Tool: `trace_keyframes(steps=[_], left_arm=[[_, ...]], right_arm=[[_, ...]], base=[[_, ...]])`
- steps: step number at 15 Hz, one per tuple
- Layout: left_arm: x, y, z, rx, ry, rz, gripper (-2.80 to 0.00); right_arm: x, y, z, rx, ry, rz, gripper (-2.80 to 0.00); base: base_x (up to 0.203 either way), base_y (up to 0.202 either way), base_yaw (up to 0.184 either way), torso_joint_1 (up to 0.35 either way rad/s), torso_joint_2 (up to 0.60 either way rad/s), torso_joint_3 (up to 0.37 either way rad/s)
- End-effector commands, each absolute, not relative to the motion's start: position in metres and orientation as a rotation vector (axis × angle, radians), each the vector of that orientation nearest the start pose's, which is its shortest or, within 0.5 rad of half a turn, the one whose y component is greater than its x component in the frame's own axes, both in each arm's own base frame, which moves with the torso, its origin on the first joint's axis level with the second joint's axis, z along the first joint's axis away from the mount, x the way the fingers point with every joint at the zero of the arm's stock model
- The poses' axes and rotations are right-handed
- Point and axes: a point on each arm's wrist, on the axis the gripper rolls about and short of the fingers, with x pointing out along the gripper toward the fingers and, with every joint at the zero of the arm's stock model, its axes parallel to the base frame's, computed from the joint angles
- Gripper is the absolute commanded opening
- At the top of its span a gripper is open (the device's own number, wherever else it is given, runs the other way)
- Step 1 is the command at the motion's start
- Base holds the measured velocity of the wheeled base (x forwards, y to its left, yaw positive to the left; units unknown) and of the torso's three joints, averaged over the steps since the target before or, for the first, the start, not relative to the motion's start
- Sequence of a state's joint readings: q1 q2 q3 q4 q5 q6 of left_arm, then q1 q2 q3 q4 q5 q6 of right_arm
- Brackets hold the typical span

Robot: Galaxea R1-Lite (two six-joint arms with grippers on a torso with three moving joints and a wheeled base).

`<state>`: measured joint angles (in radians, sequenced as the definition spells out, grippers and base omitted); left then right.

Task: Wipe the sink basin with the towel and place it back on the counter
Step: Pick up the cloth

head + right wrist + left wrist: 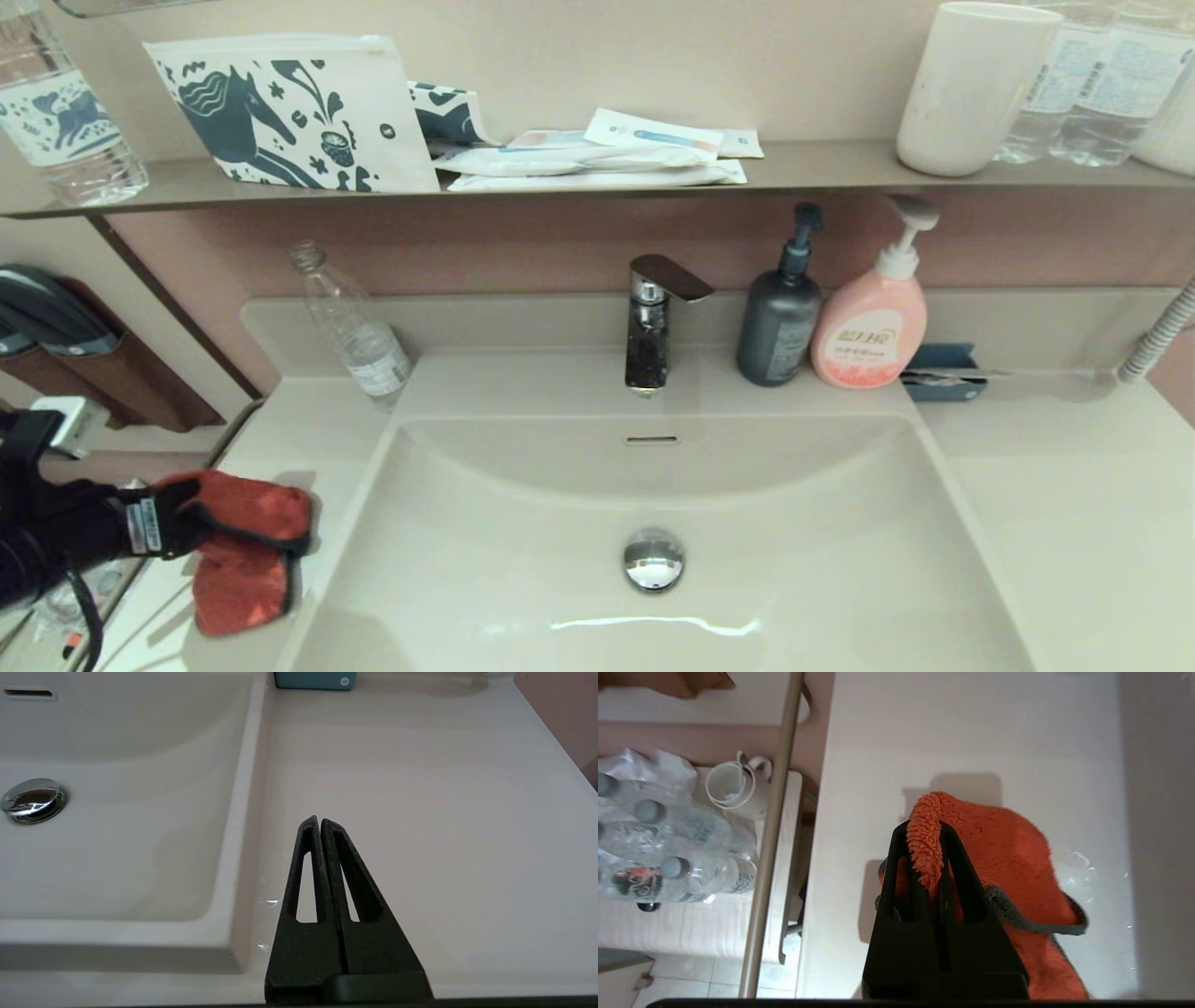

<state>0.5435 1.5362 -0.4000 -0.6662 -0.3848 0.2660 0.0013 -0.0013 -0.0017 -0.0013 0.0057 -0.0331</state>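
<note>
Left tool (pixel 924 833): fingers clamped on a fold of the towel (pixel 999 858); cloth hangs below it, lower part on the worktop (pixel 971 732), just beside the sink basin (pixel 523 523) rim. Right tool (pixel 320 823): fingers pressed together, holding nothing, above the worktop on the basin's other side. Beyond: drain stopper (pixel 653 558) mid-basin, faucet (pixel 653 322), pink soap bottle (pixel 870 327) and grey pump bottle (pixel 780 322) at the back ledge.
</note>
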Motion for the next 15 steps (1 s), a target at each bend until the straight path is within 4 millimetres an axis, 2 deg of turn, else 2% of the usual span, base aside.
trace_keyframes(steps=[1, 4, 9, 15], left_arm=[[0.181, 0.100, 0.145, 0.075, 0.362, 0.128, -2.80], [0.165, 0.090, 0.152, 0.055, 0.323, 0.150, -2.80], [0.146, 0.072, 0.152, 0.021, 0.323, 0.122, -2.80], [0.123, 0.047, 0.170, 0.003, 0.251, 0.056, -2.80]], right_arm=[[-0.023, 0.000, 0.076, -0.034, -0.002, 0.008, -2.80], [-0.023, 0.000, 0.076, -0.034, -0.003, 0.008, -2.80], [-0.023, 0.000, 0.076, -0.034, -0.003, 0.008, -2.80], [-0.023, 0.000, 0.076, -0.033, -0.003, 0.008, -2.80]], base=[[0.000, 0.000, 0.000, 0.000, 0.00, 0.000], [0.000, 0.000, 0.000, 0.000, 0.00, 0.000], [0.000, 0.000, 0.000, 0.000, 0.00, 0.000], [0.000, 0.000, 0.000, 0.000, 0.00, 0.000]])
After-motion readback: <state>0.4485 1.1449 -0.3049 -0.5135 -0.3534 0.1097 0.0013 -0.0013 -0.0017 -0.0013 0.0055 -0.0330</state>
